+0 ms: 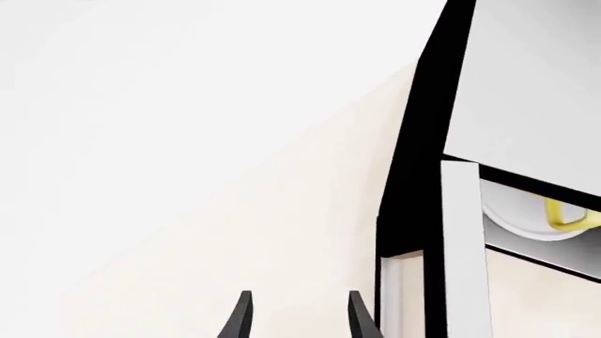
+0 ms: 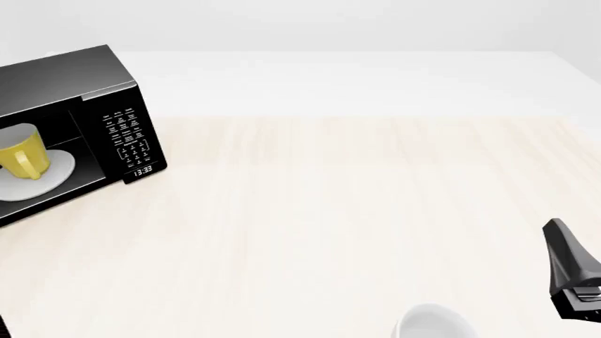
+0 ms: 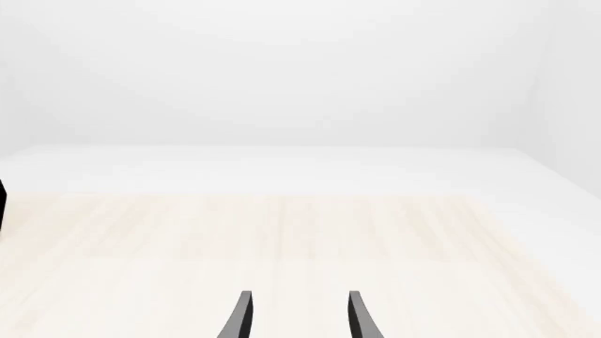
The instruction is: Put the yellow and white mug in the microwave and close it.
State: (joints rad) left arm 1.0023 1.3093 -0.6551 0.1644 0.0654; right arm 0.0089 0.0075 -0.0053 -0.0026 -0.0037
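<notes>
We are seeing the mug point(image 2: 21, 161) sitting on the plate point(image 2: 52, 172) inside the open microwave point(image 2: 80, 84), both grippers point(image 1: 297, 320) point(image 3: 297, 320) spread empty, the rigid door likely swinging easily when pushed near its free edge.

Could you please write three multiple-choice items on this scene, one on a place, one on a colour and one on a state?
1. Where is the yellow and white mug?
A. on the bare table
B. on the turntable plate inside the microwave
C. on top of the microwave

2. What colour is the microwave's casing?
A. black
B. red
C. white

3. How is the right gripper?
A. shut on the mug
B. shut on the cup
C. open, holding nothing

Answers: 1 B, the front view shows it standing on the plate in the cavity. 2 A, its top and keypad panel are black. 3 C, its fingers stand apart with only table between them.
</notes>
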